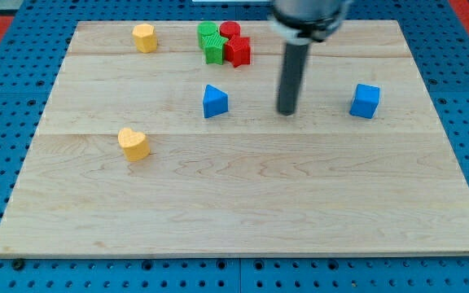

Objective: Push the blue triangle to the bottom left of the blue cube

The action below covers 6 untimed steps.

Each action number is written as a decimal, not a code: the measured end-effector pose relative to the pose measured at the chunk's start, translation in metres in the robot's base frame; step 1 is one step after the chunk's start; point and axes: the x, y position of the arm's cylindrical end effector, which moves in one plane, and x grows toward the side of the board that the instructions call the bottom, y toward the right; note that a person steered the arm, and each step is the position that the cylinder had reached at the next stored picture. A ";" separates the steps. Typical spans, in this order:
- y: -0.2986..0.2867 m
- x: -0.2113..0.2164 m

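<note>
Camera view: my tip (pixel 287 111) moves over the pale wood-grain counter (pixel 243 212) between the blue triangle (pixel 214 102), near on the view's left, and the blue cube (pixel 365 101), farther on the view's right; no pincer is fitted, only the bare dark rod, so there is no spread or pressed state to record. Judged: the triangle looks like a small, light, stiff block with smooth faces, apt to slide and to spin if struck off-centre, so contact should go squarely on its left flat face. Elsewhere: a yellow heart block (pixel 134 143), a yellow block (pixel 144 37), and clustered green blocks (pixel 211 42) and red blocks (pixel 235 45) near the view's top.
</note>
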 end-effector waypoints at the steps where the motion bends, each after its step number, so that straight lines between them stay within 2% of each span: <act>1: -0.085 0.039; 2: -0.150 -0.004; 3: -0.096 -0.038; 4: -0.006 -0.029; 5: -0.056 -0.013; 6: -0.060 0.005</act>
